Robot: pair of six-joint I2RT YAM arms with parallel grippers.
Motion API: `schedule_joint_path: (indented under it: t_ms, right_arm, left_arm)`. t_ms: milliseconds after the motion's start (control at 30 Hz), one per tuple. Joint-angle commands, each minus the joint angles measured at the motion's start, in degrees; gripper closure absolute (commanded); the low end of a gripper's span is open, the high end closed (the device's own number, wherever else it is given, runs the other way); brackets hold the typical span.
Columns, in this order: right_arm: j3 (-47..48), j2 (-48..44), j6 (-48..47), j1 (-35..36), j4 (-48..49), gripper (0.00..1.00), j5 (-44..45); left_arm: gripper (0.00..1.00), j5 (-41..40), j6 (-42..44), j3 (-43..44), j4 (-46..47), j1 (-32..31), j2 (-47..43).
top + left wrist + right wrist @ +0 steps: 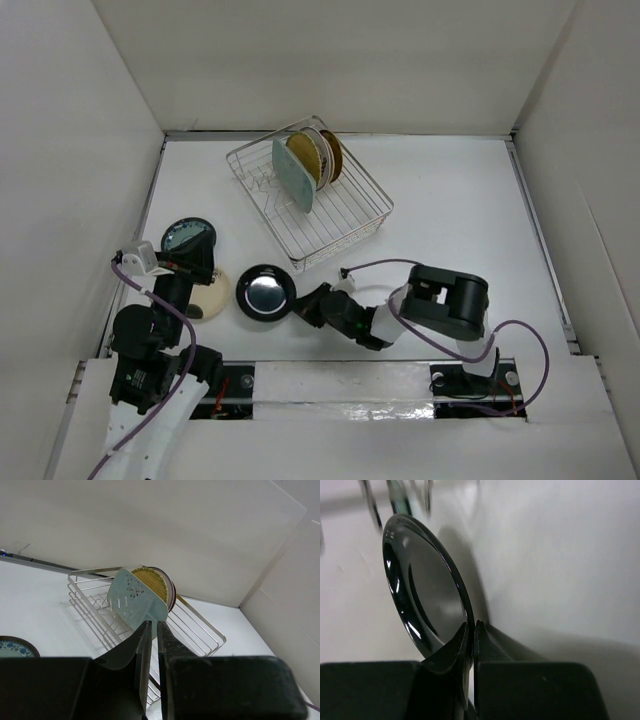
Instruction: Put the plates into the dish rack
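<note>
The silver wire dish rack (350,215) stands at the back centre. A pale green rectangular plate (293,173) and brown-and-gold plates (322,155) stand on edge in it, and they also show in the left wrist view (135,597). A glossy black plate (265,292) lies in front of the rack. My right gripper (298,305) is shut on its right rim (420,590). A teal patterned plate (188,236) and a cream plate (207,303) lie at the left. My left gripper (192,262) sits between them, shut and empty (154,625).
White walls enclose the table on the left, back and right. The teal plate's rim (12,647) shows at the lower left of the left wrist view. The right arm's cable (375,265) loops over the table in front of the rack.
</note>
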Motion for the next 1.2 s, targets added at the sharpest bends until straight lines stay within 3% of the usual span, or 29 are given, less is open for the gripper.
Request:
schedule_joint_path:
  t_ms: [0, 67, 200, 300, 400, 433, 533, 667, 800, 967, 1167]
  right_arm:
    - [-4.12, -9.3, -11.19, 3.68, 2.45, 1.0, -3.62]
    - [-2.74, -17.27, -16.75, 4.3, -3.07, 1.0, -3.37]
    - [6.64, -27.31, -36.14, 6.59, -24.39, 1.0, 1.37]
    - [12.2, -31.11, -48.79, 5.02, -32.59, 1.0, 5.85]
    - [24.49, -29.03, -62.5, -1.3, -43.29, 1.0, 10.77]
    - [32.97, -24.93, -66.39, -2.63, -45.79, 1.0, 12.61]
    - [46.72, -13.08, -79.5, -6.41, -53.62, 1.0, 22.1]
    - [70.69, 2.04, -91.03, -9.75, -56.53, 1.0, 33.35]
    - [83.81, 11.84, -96.74, -12.83, -57.33, 1.0, 35.22]
    - [88.59, 16.07, -99.22, -14.77, -56.18, 1.0, 35.57]
    - [85.97, 16.6, -102.29, -15.3, -51.88, 1.0, 35.57]
  left_arm:
    - [0.93, -0.64, 0.61, 0.55, 1.55, -0.31, -0.86]
    - [0.92, -0.9, 0.61, 0.46, 1.46, -0.31, -0.86]
    - [0.92, -1.69, 0.79, 0.37, 1.11, -0.31, -1.39]
    - [0.92, -2.39, 0.87, 0.29, 0.85, -0.31, -1.57]
    - [0.92, -2.66, 0.88, 0.2, 0.58, -0.31, -1.74]
    - [0.92, -2.66, 0.79, 0.2, 0.58, -0.31, -1.74]
    - [0.92, -2.05, 0.61, 0.02, 0.67, -0.31, -1.39]
    - [0.92, -2.13, 0.87, 0.02, 0.67, -0.31, -0.6]
    - [0.91, -2.13, 0.88, -0.07, 0.58, -0.31, 0.36]
    - [0.91, -1.34, 0.88, -0.07, 0.84, -0.31, 1.16]
    - [0.91, -0.46, 0.88, -0.15, 1.11, -0.31, 2.12]
